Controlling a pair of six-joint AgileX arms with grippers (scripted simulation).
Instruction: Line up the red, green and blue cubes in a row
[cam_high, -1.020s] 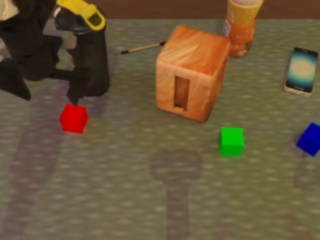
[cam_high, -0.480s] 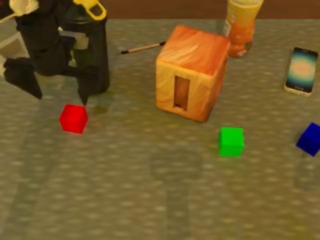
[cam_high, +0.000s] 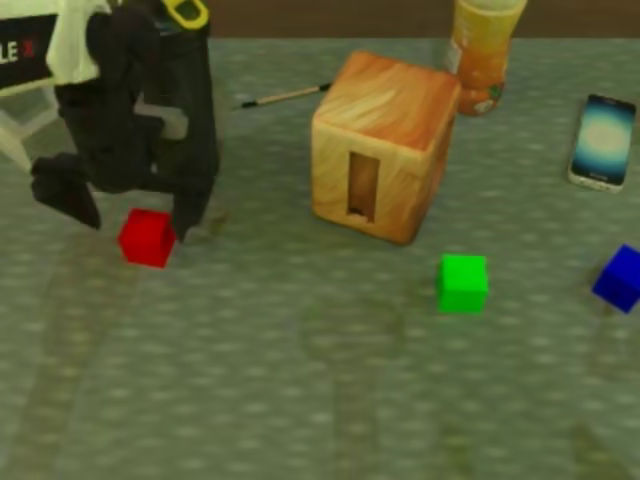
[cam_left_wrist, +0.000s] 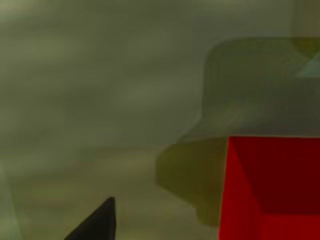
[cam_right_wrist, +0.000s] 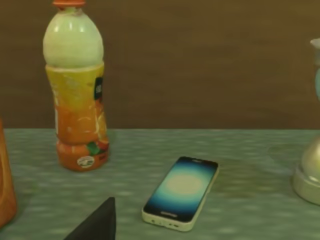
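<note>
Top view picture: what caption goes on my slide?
Left gripper open over the small red cube; green cube, blue cube wait.

The red cube (cam_high: 147, 238) sits flat on the table right down between the spread fingers of the left gripper (cam_high: 135, 212), one fingertip just beside each side of it, and it looks plain and matte. The green cube (cam_high: 462, 283) is way off to the right of those jaws, same size, sitting square. The blue cube (cam_high: 619, 278) is farther right still, turned a bit.
</note>
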